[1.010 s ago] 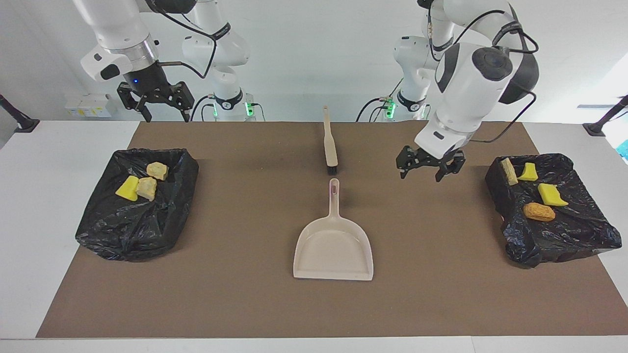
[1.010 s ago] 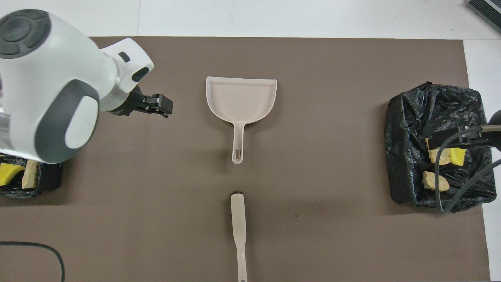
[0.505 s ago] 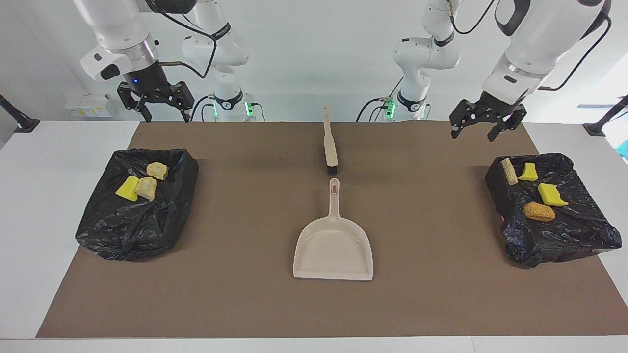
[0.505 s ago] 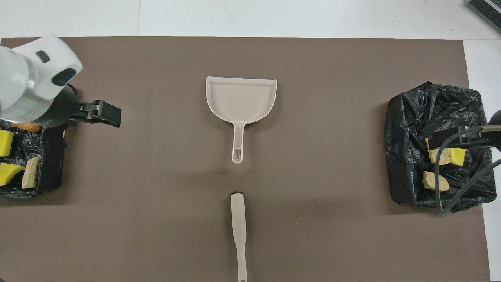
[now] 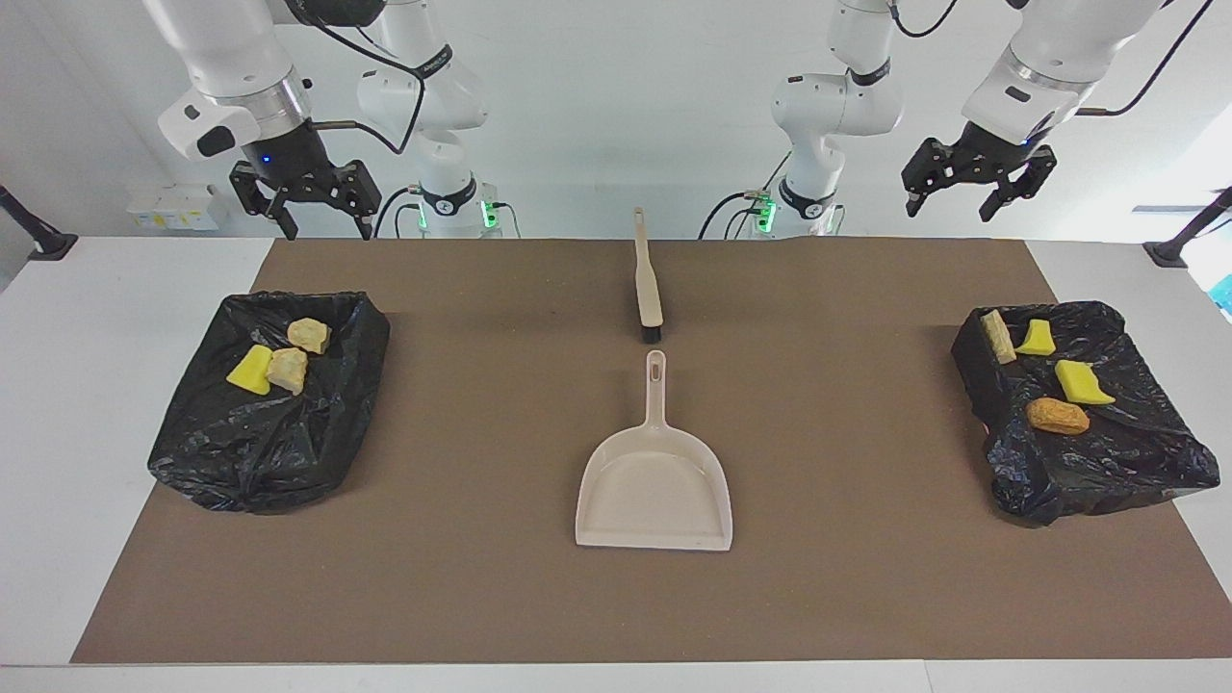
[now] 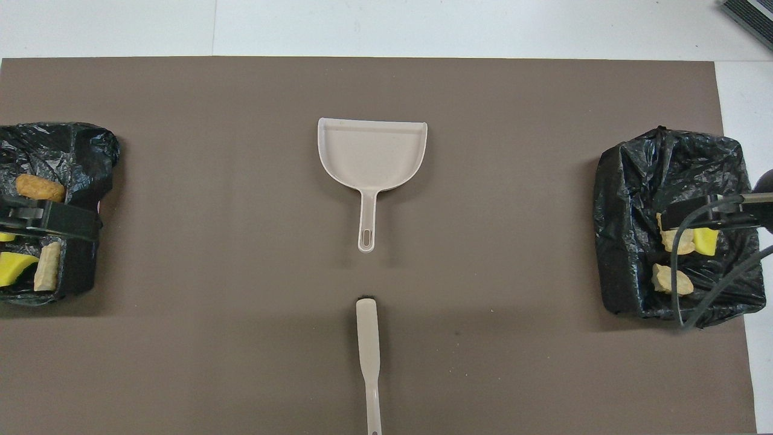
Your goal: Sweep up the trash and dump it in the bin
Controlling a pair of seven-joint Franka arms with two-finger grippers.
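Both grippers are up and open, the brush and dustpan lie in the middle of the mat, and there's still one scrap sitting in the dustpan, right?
Not quite: the dustpan is empty, as the facing view shows. The scraps lie in the two black bins, three in one and four in the other. The rest holds: left gripper and right gripper are raised and open, the brush nearer the robots than the dustpan.

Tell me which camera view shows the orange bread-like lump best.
The facing view: the orange bread-like lump lies fully visible on the black bag at the left arm's end. The overhead view shows it too, near the picture's edge, just above the left claw.
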